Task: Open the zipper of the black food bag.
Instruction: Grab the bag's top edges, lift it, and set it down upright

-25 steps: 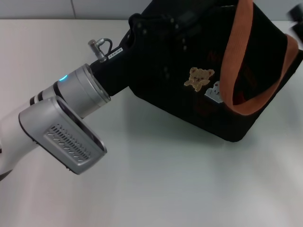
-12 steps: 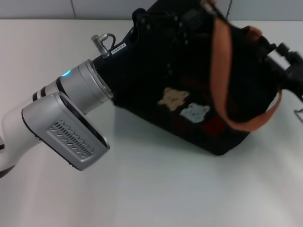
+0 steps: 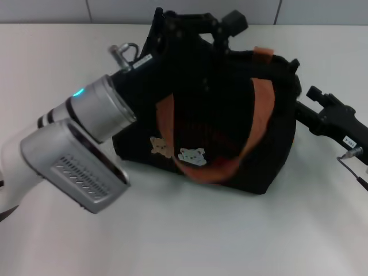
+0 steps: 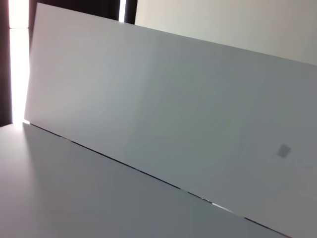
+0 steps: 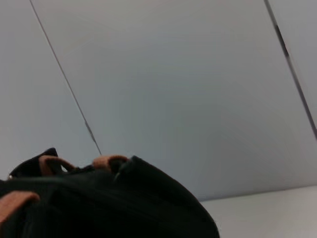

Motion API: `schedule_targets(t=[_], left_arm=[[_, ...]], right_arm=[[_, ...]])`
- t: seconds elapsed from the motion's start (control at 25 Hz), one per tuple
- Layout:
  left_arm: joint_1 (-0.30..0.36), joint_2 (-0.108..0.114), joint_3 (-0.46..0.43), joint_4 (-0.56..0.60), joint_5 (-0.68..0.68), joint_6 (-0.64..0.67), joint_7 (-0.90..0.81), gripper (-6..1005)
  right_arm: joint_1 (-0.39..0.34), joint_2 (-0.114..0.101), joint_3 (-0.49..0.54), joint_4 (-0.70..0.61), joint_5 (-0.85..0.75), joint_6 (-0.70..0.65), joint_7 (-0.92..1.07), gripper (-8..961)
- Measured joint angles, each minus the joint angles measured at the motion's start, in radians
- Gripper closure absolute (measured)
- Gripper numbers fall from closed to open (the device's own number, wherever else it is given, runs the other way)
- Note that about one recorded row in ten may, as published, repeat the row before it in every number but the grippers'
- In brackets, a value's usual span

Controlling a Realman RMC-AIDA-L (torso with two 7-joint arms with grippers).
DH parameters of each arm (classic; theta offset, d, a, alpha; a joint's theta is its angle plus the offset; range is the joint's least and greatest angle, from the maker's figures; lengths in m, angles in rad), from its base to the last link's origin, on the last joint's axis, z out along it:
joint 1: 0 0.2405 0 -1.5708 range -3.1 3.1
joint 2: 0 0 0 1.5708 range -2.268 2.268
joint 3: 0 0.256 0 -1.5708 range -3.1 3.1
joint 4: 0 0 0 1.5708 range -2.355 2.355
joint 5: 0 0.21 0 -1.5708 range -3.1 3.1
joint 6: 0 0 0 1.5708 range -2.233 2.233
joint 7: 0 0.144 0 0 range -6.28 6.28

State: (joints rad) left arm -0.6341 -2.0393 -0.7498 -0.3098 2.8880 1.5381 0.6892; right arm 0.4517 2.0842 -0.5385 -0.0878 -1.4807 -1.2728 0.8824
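Centrally in the head view, the black food bag (image 3: 218, 132) is stood on the white table (image 3: 190, 236). The left gripper (image 3: 190, 26) is set against its upper-left end, the right gripper (image 3: 299, 112) at its right end; the left is closed, the right is open. The bag is judged braced only: the zipper is not made out, and must next be found. An orange-brown strap (image 3: 253, 132) is draped across the front.
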Motion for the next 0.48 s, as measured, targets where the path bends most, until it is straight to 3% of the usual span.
schedule_targets(t=[0.2,0.24,0.28,0.4,0.44,0.48], left_arm=[[0.077,-0.005,-0.115,-0.002,0.000,0.069,-0.127,999],[0.117,-0.002,-0.145,0.000,0.000,0.099,-0.245,999],[0.117,-0.002,-0.145,0.000,0.000,0.099,-0.245,999],[0.177,0.010,-0.154,0.023,0.000,0.122,-0.453,999],[0.217,0.012,-0.169,0.064,-0.001,0.125,-0.598,999],[0.217,0.012,-0.169,0.064,-0.001,0.125,-0.598,999]], right_arm=[[-0.034,0.000,0.012,-0.011,-0.001,-0.102,-0.004,116],[-0.053,0.000,0.030,-0.022,0.003,-0.168,-0.005,116],[-0.053,0.000,0.030,-0.022,0.003,-0.168,-0.005,116],[-0.080,-0.002,0.070,-0.049,0.006,-0.252,-0.005,116],[-0.089,-0.003,0.079,-0.072,0.006,-0.270,-0.001,116],[-0.089,-0.003,0.079,-0.072,0.006,-0.270,-0.001,116]])
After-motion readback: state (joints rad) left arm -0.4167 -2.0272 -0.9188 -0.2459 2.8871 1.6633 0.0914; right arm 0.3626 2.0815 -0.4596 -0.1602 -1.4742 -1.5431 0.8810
